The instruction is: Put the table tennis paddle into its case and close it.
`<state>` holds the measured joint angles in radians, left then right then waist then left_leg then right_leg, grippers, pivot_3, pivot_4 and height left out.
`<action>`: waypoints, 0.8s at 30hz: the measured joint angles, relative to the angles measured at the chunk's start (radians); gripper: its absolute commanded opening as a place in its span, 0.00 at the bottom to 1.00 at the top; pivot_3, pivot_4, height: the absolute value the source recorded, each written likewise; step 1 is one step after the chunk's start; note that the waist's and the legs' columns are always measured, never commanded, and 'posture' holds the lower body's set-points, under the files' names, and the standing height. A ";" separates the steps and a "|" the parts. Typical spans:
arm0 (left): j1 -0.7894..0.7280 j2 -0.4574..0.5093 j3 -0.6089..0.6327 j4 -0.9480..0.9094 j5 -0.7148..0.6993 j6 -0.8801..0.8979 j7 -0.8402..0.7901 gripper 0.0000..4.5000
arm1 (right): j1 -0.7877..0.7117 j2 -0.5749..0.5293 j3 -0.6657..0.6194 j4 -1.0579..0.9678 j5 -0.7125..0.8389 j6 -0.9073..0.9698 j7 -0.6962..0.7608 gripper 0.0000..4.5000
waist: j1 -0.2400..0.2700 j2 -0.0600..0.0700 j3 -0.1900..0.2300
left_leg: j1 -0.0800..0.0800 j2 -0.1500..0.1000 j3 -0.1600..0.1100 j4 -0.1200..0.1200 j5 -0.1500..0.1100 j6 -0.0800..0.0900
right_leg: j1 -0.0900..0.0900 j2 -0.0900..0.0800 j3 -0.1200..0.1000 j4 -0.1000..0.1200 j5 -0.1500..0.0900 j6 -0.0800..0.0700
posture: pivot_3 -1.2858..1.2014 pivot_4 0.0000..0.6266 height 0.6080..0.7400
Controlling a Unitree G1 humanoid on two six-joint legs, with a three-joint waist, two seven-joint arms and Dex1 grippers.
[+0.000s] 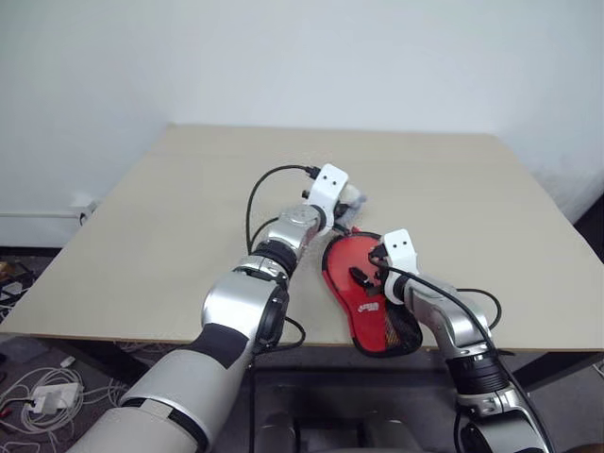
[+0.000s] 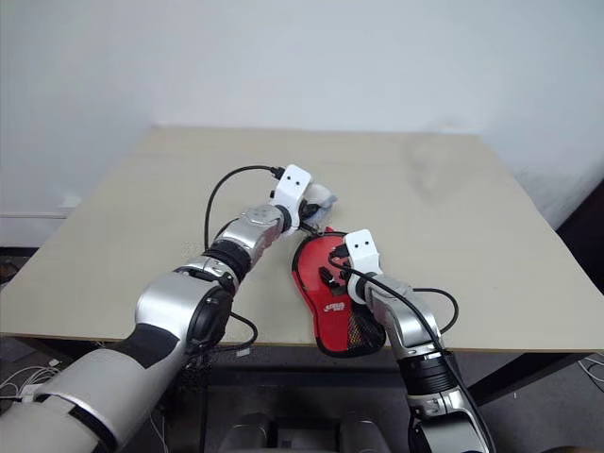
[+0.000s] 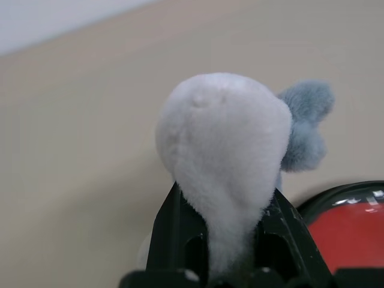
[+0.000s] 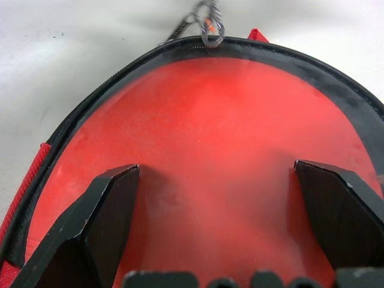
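Soft, even room light falls across the pale worktop (image 1: 189, 217), with no hard glare and only faint shadows beneath the arms. The white wall (image 1: 302, 57) behind the worktop reads flat and slightly grey. In the left wrist view the plush toy (image 3: 225, 156) sits fuzzy, the worktop behind it blurred. In the right wrist view the red paddle case (image 4: 210, 156) carries a hazy sheen.
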<state>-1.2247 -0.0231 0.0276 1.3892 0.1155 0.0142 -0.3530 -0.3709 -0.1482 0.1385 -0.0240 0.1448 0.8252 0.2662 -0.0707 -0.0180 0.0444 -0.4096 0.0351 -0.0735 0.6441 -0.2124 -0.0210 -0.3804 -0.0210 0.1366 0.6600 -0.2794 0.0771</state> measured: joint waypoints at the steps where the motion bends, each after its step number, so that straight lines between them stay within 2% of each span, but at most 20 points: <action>1: 0.000 -0.012 -0.007 0.000 0.011 -0.017 0.001 0.07 | 0.000 -0.002 0.000 0.000 0.000 0.000 0.002 1.00 | 0.000 0.000 0.000 | 0.000 0.000 0.000 0.000 0.000 0.000 | 0.000 0.000 0.000 0.000 0.000 0.000 | 0.52 0.00 1.00; 3: 0.000 -0.026 -0.010 0.000 0.026 -0.039 0.018 0.07 | 0.000 -0.006 0.000 0.000 0.000 -0.002 0.010 1.00 | 0.000 0.000 0.000 | 0.000 0.000 0.000 0.000 0.000 0.000 | 0.000 0.000 0.000 0.000 0.000 0.000 | 0.52 0.00 1.00; 14: 0.040 -0.043 -0.011 -0.001 0.029 -0.052 -0.137 0.93 | -0.002 -0.027 -0.036 0.012 0.000 -0.016 0.011 1.00 | -0.001 0.001 0.000 | 0.000 0.000 0.000 0.000 0.000 0.000 | 0.000 0.000 0.000 0.000 0.000 0.000 | 0.52 0.00 1.00; 20: 0.041 -0.003 0.003 -0.004 0.021 -0.075 -0.197 0.93 | 0.013 -0.057 -0.084 0.006 0.015 -0.018 0.022 1.00 | 0.000 0.001 0.000 | -0.001 0.000 0.000 0.000 0.000 0.000 | -0.001 0.000 0.000 0.000 0.000 0.000 | 0.52 0.00 1.00; 24: 0.041 0.017 0.057 -0.008 -0.040 -0.075 -0.307 0.93 | 0.053 -0.088 -0.110 -0.039 0.050 -0.014 0.062 1.00 | 0.000 0.001 0.000 | -0.002 0.000 0.000 0.000 0.000 0.000 | -0.001 0.000 0.000 0.000 0.000 0.000 | 0.52 0.00 1.00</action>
<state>-1.1838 -0.0063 0.0848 1.3814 0.0752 -0.0608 -0.6603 -0.3177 -0.2367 0.0288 -0.0629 0.1944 0.8115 0.3280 -0.0709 -0.0167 0.0449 -0.4116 0.0347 -0.0735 0.6439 -0.2124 -0.0210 -0.3817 -0.0213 0.1370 0.6595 -0.2794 0.0771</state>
